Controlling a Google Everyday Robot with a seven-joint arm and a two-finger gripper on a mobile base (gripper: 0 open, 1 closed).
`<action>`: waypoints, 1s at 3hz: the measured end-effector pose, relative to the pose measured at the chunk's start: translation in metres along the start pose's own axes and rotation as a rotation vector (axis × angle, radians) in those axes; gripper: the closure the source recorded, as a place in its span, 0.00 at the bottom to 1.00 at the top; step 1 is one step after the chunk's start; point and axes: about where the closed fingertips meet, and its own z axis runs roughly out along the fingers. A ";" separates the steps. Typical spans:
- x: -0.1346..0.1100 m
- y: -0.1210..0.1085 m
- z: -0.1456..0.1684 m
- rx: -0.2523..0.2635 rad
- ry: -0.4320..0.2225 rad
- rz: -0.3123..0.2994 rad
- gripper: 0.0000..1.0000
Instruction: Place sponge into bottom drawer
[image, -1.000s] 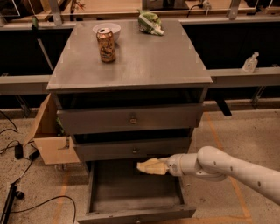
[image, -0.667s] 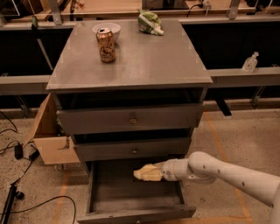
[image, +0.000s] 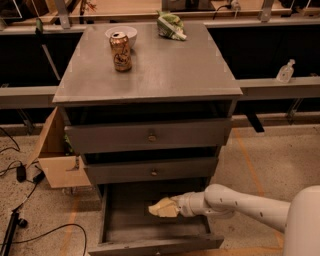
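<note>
The bottom drawer (image: 120, 225) is pulled out near the floor, so things can go in. The sponge (image: 156, 210) hangs over its middle. The end effector (image: 169, 206) reaches in from the right and is closed on the sponge so it cannot drop early.

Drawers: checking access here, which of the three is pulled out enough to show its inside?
The bottom drawer, its tray exposed, with the end effector over it; the top drawer and middle drawer show only knobbed fronts.
</note>
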 end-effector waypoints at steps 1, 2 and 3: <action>0.014 -0.005 0.020 -0.014 0.011 0.002 1.00; 0.033 -0.006 0.064 -0.087 0.003 -0.050 1.00; 0.049 -0.018 0.115 -0.121 -0.021 -0.105 0.84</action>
